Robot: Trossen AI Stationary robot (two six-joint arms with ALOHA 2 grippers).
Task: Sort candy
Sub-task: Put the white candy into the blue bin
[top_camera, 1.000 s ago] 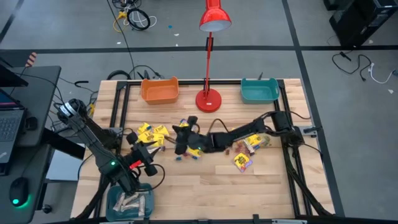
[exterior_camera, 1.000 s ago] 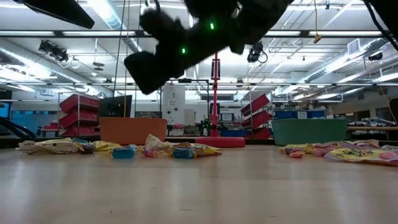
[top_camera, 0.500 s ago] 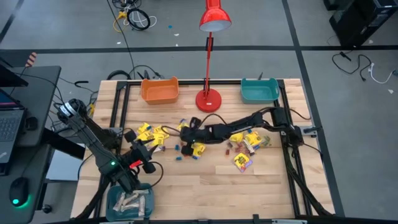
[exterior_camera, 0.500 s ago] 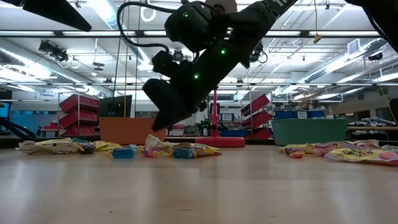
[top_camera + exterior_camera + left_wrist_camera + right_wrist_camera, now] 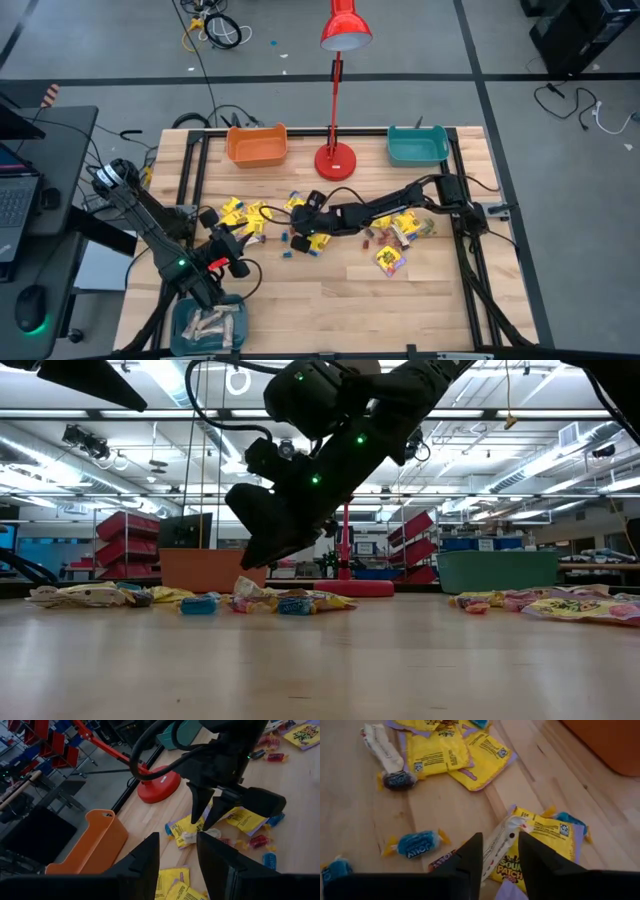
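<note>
- Reaching low over the middle of the table (image 5: 330,290), the right gripper (image 5: 303,215) points down at a pile of candy (image 5: 300,225).
- Its two dark fingers (image 5: 470,862) stand a little apart, and nothing is held between them.
- Right under the tips lies a pale white bar (image 5: 500,845) that leans on a yellow packet (image 5: 540,840).
- A blue wrapped sweet (image 5: 415,844) sits on the wood just beside the fingers.
- More yellow packets (image 5: 455,752) lie flat a bit farther off, near the orange bin (image 5: 257,146).
- In the left wrist view, the same gripper shows with its fingers spread above the yellow packet and the pale bar.
- The left gripper (image 5: 240,243) hangs over the left part of the table, near other yellow packets (image 5: 240,212).
- Its fingers (image 5: 145,865) are parted too, with nothing between them.
- Another heap of candy (image 5: 395,240) lies on the right side, below the teal bin (image 5: 417,146).
- A red lamp (image 5: 336,150) stands between the two bins at the back.
- A small tray (image 5: 210,325) with pale bars sits at the front left corner.
</note>
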